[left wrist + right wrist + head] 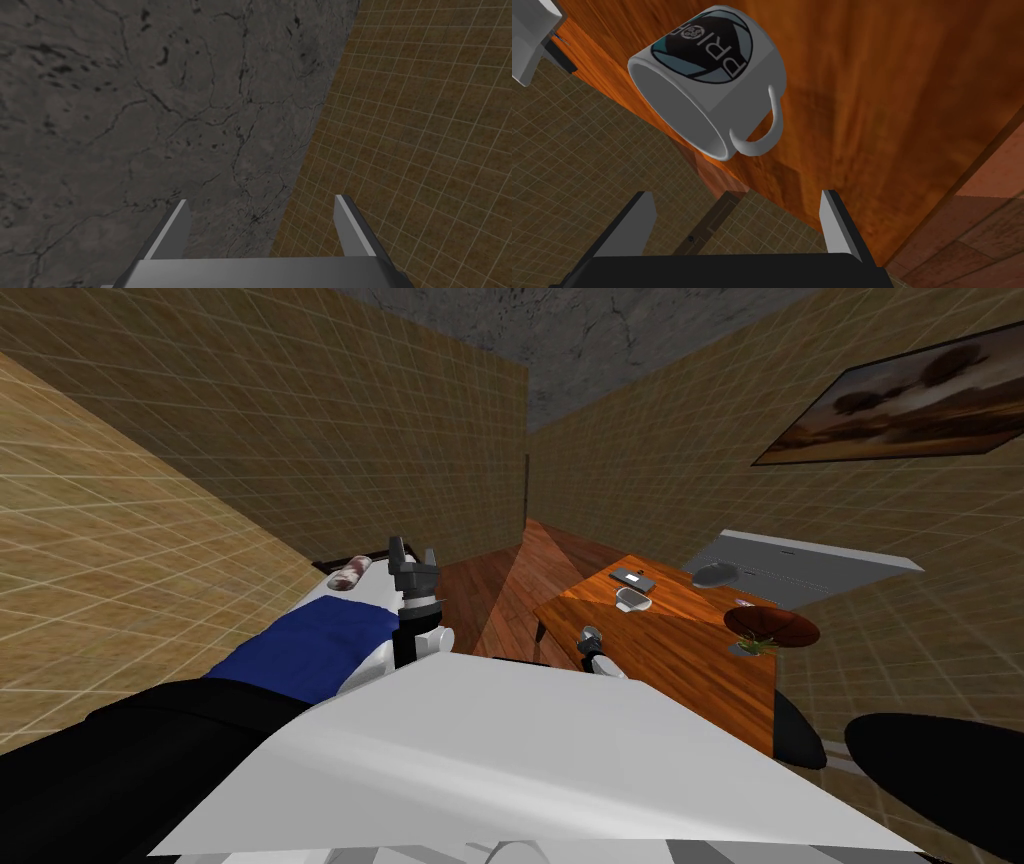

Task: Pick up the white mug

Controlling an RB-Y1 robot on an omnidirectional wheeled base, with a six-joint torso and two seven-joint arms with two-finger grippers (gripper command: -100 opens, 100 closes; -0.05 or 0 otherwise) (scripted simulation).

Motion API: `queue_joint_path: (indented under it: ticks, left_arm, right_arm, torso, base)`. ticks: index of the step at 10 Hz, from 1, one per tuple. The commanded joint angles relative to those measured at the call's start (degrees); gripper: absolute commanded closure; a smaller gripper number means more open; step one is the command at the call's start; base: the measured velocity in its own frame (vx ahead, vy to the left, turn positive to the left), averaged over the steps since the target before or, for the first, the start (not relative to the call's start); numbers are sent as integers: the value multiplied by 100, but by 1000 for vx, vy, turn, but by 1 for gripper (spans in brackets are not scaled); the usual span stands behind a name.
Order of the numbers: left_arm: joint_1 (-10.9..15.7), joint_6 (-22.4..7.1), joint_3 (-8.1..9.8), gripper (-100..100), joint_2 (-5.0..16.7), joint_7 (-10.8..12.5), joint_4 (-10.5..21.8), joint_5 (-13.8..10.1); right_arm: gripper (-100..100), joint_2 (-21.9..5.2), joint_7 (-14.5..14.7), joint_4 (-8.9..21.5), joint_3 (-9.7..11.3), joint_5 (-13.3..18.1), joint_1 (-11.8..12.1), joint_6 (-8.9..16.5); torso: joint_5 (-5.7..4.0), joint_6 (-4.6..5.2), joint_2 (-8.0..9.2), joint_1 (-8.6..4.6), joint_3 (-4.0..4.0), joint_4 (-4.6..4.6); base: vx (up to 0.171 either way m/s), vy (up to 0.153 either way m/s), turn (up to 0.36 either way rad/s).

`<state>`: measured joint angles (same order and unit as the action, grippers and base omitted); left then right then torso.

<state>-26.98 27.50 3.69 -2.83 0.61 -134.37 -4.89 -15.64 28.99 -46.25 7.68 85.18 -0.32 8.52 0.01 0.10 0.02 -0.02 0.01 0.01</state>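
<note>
White mug stands upright on the table, close to the table's left edge, its mouth turned away from the wood and its dark round logo facing my right hand. Its handle sticks out on the side nearest that hand, which I judge makes the body the better place to grip.

Left of the table lies a bed with a blue cover. Between the bed and the table my left gripper is held high on an upright forearm with its blades spread and nothing between them. I take that as parking, to keep it out of the working arm's way.

At the table's near edge my right gripper reaches out low. Its fingers are spread wide, and the mug sits ahead of their tips, clear of both. The hand looks rolled relative to the tabletop, so the blades would straddle the mug's sides rather than its rim. My reading is that I'm in the approach, with no grasp yet.

Beyond the mug on the table rests a small flat device. Further right is a grey dish, then a dark red bowl at the table's right end, well apart from the mug.
</note>
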Motion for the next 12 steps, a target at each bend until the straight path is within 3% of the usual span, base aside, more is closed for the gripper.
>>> queue_joint_path:
  ticks: [1,2,3,5,7,12]
  left_arm:
    - [0,0,0,0,0,0,0,0]
    - [0,0,0,0,0,0,0,0]
    - [0,0,0,0,0,0,0,0]
    - [0,0,0,0,0,0,0,0]
    - [0,0,0,0,0,0,0,0]
    - [0,0,0,0,0,0,0,0]
  right_arm:
    - [-100,-6,286,-2,9,-286,1,1]
    - [-100,-6,328,-2,9,-319,1,1]
    - [-100,2,368,248,13,-153,-63,112]
    - [-100,2,368,248,13,-153,-63,112]
    - [-100,19,432,656,17,124,-172,307]
    - [-100,34,476,1036,18,331,-256,458]
  torso:
    - [0,0,0,0,0,0]
    - [1,0,0,2,0,0]
    - [1,0,1,2,0,0]
    - [-1,0,-1,-5,-1,0]
    - [-1,-2,-2,-3,-1,0]
    - [0,1,0,-2,0,0]
  base:
    - [0,0,0]
    - [0,0,0]
    - [4,-10,176]
    - [3,-14,35]
    - [4,-19,199]
    - [3,-17,60]
